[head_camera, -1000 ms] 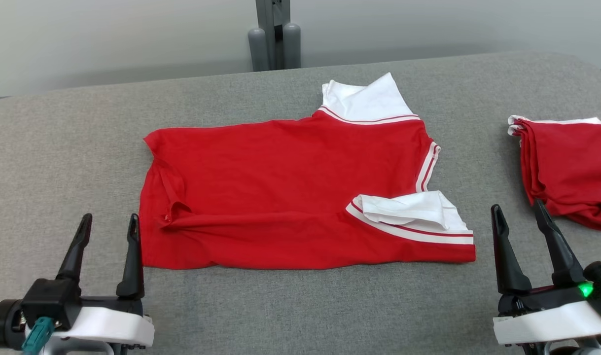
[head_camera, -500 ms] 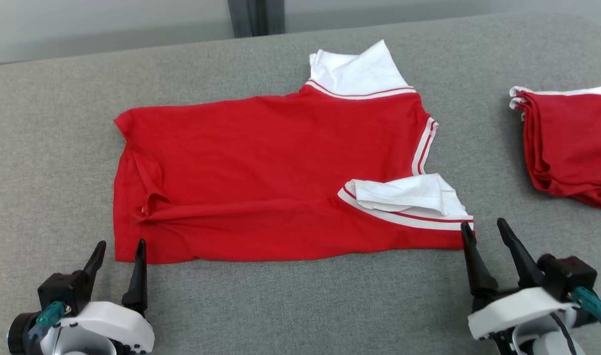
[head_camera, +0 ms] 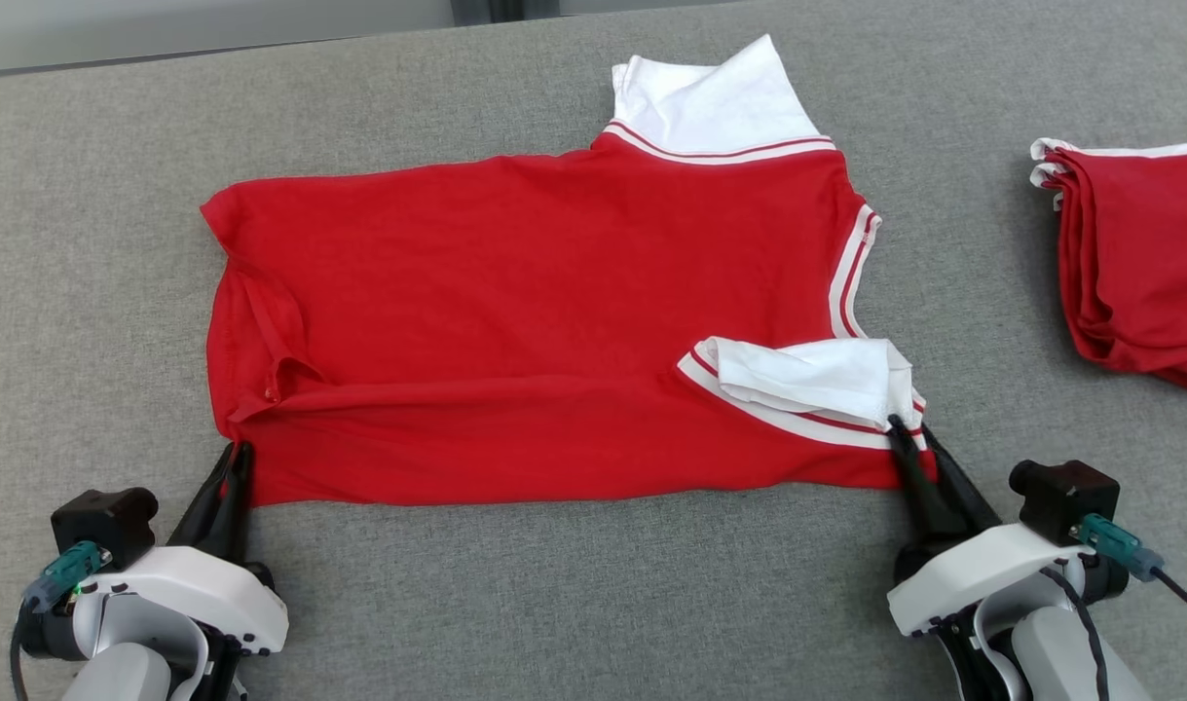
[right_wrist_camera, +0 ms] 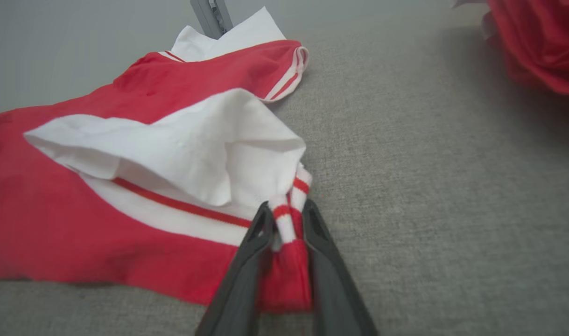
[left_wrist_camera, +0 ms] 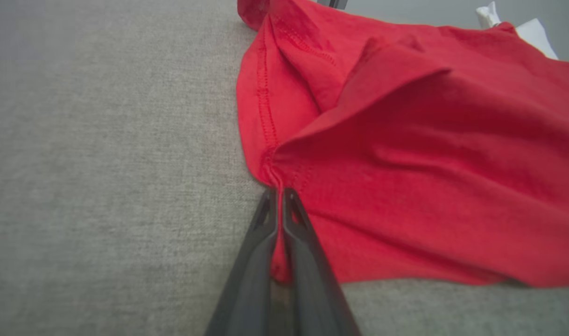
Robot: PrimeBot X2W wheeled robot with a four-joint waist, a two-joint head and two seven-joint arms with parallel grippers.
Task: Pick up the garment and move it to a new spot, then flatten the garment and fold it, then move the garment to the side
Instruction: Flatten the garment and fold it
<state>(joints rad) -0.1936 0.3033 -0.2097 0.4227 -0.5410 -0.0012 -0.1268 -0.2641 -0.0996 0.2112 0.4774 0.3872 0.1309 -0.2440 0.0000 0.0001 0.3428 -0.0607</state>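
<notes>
A red garment (head_camera: 535, 321) with white, red-striped trim is lying mostly flat across the middle of a grey fabric-covered table (head_camera: 593, 594), with its long straight edge facing the robot. A white panel is sticking out from its far edge, right of centre. Another white flap is lying turned over near its front right corner. A crease is running along the red cloth from the left side towards that flap.

The left gripper (head_camera: 231, 467) is sitting low on the table at the garment's front left corner. In the left wrist view its two dark fingers (left_wrist_camera: 254, 261) are pressing almost together, pinching a thin fold of red hem. The right gripper (head_camera: 914, 443) is sitting at the front right corner. In the right wrist view its fingers (right_wrist_camera: 328, 270) are standing narrowly apart, clamping a bunched tuft of red cloth and striped band just below the white flap.

A folded red pile (head_camera: 1138, 263) with white edging is lying at the table's right side, well apart from the garment.
</notes>
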